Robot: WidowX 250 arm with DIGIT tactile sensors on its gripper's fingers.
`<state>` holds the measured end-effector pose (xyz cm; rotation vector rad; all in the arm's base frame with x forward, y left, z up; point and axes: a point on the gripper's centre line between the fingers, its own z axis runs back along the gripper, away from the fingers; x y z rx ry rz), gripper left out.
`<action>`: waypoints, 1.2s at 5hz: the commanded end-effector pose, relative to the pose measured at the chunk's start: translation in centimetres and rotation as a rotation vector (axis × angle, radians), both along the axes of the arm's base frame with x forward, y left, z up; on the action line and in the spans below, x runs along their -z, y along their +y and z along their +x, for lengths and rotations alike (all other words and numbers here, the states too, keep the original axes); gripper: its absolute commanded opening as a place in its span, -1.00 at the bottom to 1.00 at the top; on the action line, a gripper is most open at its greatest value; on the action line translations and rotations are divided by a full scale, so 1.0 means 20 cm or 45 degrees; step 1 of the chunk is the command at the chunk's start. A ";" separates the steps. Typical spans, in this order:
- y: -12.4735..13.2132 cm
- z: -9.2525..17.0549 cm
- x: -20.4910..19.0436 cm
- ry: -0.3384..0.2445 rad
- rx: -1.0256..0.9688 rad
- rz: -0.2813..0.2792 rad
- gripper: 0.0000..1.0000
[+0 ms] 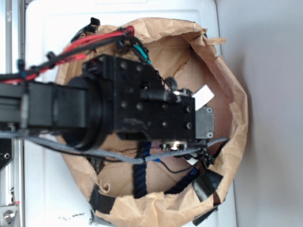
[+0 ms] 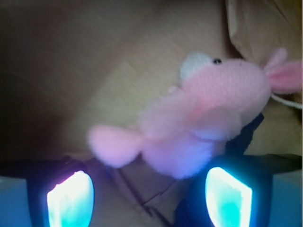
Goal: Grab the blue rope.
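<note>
- Exterior view: black arm (image 1: 118, 104) reaching from the left over a crumpled brown paper bag (image 1: 232, 156) resting open on a white desk (image 1: 42, 189).
- Blue rope (image 1: 140, 177): dark twisted length inside the bag, emerging from beneath the arm's head and running toward the bag's near rim; upper part hidden by the arm.
- Thin grey cable (image 1: 94, 152) crossing above the rope, strung beside the arm; black tape strips (image 1: 207, 184) along the bag's rim.
- Wrist view: claw (image 2: 149, 198) spread wide, both glowing fingers (image 2: 71, 201) apart at the lower corners, pinching nothing.
- Pink plush bunny (image 2: 208, 118) lying just ahead of the claw, between and above the fingers.
- Dark rope strand (image 2: 244, 137) visible behind the bunny, near the right finger; contact with the claw not discernible.
</note>
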<state>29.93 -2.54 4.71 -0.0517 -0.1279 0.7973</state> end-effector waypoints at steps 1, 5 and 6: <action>-0.03 -0.08 -0.11 -0.073 0.089 0.016 1.00; -0.02 -0.12 0.04 -0.081 0.169 -0.028 1.00; -0.02 -0.15 0.17 -0.086 0.202 -0.080 1.00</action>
